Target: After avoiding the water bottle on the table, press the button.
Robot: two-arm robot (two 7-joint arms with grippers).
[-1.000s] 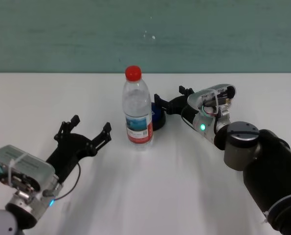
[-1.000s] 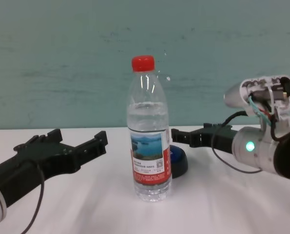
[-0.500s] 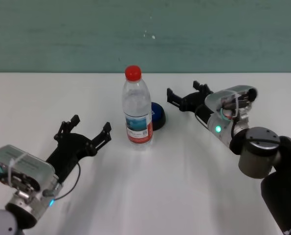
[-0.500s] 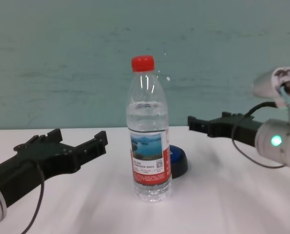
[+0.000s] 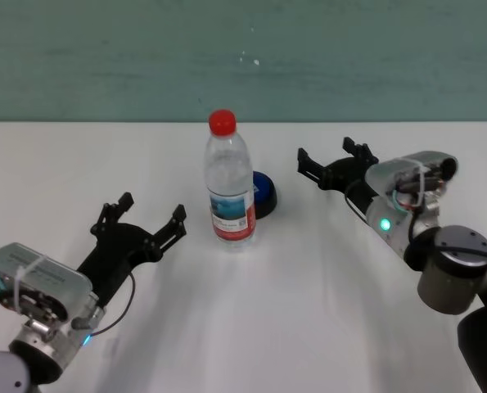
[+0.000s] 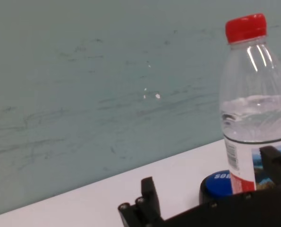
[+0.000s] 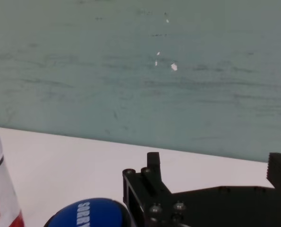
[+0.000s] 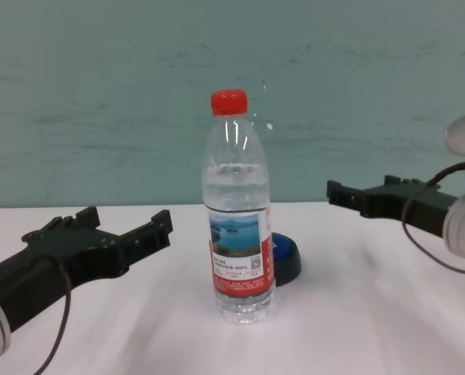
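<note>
Right end effector (image 5: 333,168) spread, right of button (image 5: 263,194) | left end effector (image 5: 142,223) spread, near-left of water bottle (image 5: 230,183)

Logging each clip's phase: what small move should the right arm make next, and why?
Probably keep drawing the right gripper rightward, away from the button. It was at the button a second ago and now hangs open, clear to its right, so the press looks done. The water bottle stands upright on the button's left, off that path. The left gripper sits open, parked.
</note>
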